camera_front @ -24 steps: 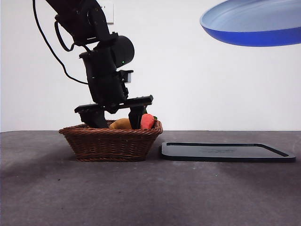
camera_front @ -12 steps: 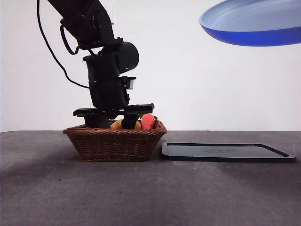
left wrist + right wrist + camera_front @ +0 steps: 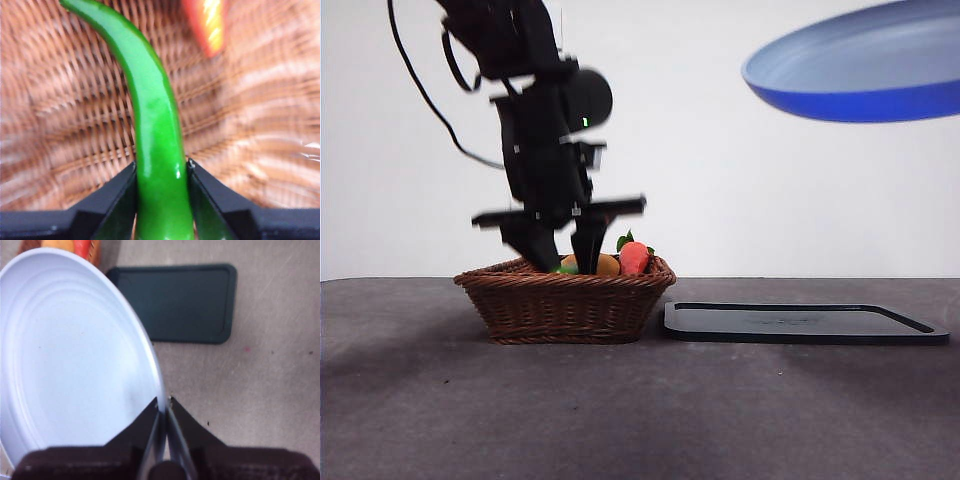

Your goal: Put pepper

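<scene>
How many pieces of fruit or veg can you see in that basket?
3: the green pepper gripped by the left end effector, a yellow-orange fruit beside it, and a red leafy-topped one at the right end. More may be hidden inside.

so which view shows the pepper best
The left wrist view: the pepper fills the frame, glossy green, clamped between the left gripper jaws above the basket weave. The front view shows only a small green bit at the basket rim between the jaws. The right wrist view shows none of it.
</scene>
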